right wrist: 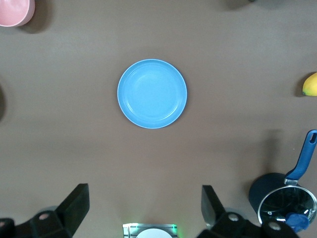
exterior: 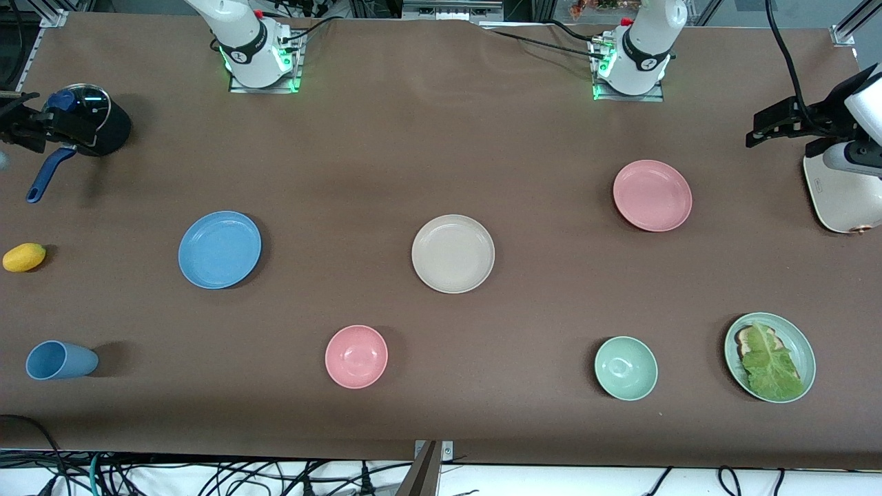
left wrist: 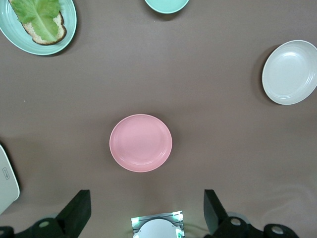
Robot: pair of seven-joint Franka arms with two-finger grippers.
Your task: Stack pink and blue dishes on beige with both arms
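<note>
Three flat plates lie apart on the brown table. The beige plate (exterior: 453, 253) (left wrist: 290, 72) is in the middle. The pink plate (exterior: 652, 195) (left wrist: 140, 143) lies toward the left arm's end, the blue plate (exterior: 220, 249) (right wrist: 152, 93) toward the right arm's end. My left gripper (left wrist: 146, 201) hangs high, open and empty, over the bare table between its base (exterior: 630, 65) and the pink plate. My right gripper (right wrist: 144, 196) hangs open and empty in the same way, between its base (exterior: 258, 58) and the blue plate. Both grippers show in the front view.
Nearer the front camera sit a pink bowl (exterior: 356, 356), a pale green bowl (exterior: 626, 368), a green plate with bread and lettuce (exterior: 770, 356) and a tipped blue cup (exterior: 60, 360). A yellow fruit (exterior: 24, 257), a dark pot (exterior: 86, 127) and a white appliance (exterior: 841, 189) stand at the table's ends.
</note>
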